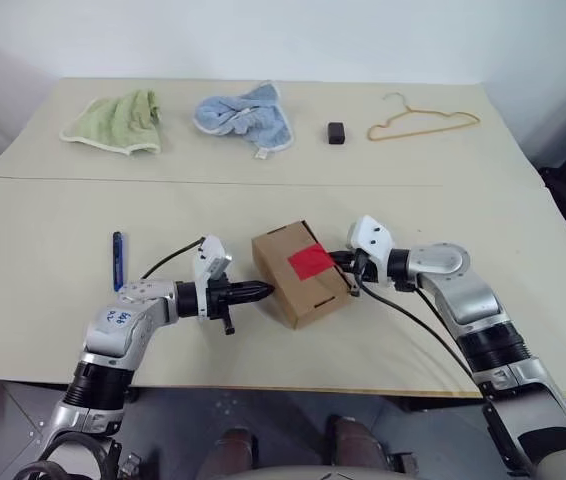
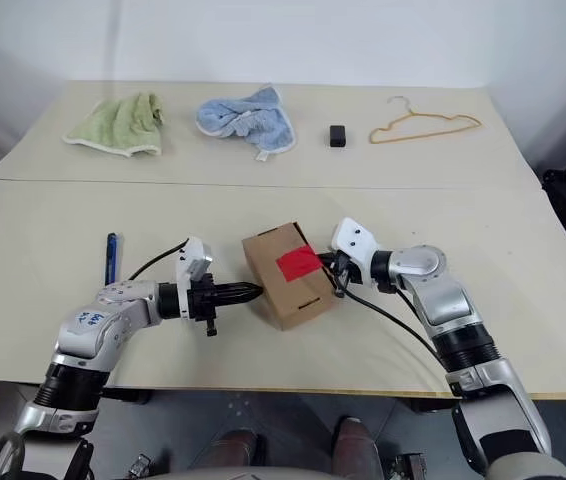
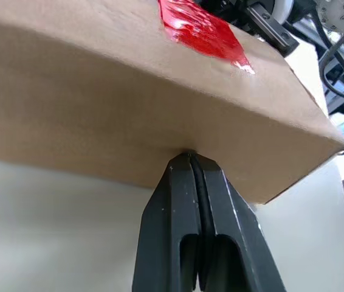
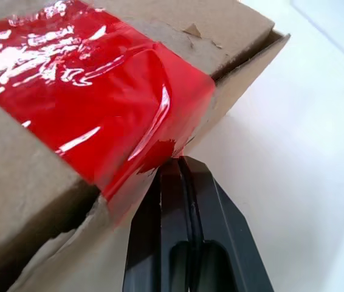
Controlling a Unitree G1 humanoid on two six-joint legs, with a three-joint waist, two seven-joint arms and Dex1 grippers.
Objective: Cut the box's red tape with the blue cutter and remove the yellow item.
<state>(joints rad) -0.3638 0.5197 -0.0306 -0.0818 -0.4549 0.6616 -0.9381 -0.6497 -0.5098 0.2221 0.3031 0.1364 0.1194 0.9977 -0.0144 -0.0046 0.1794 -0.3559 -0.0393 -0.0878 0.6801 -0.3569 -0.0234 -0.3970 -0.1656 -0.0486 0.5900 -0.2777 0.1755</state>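
The brown cardboard box (image 1: 299,272) lies skewed at the middle of the near table, with the red tape (image 1: 310,262) across its top seam. My left gripper (image 1: 266,291) is shut and empty, its tips pressed against the box's left side (image 3: 160,121). My right gripper (image 1: 337,262) is shut too, tips against the right side just under the tape's folded-down edge (image 4: 154,152). The blue cutter (image 1: 118,260) lies on the table left of my left arm, untouched. The yellow item is in sight at the lower left, beyond the near table edge.
On the far table lie a green towel (image 1: 118,123), a blue cloth (image 1: 246,115), a small black block (image 1: 336,133) and a tan wire hanger (image 1: 423,119). A seam (image 1: 213,182) runs between the two tabletops. The near table edge (image 1: 293,388) is close behind my arms.
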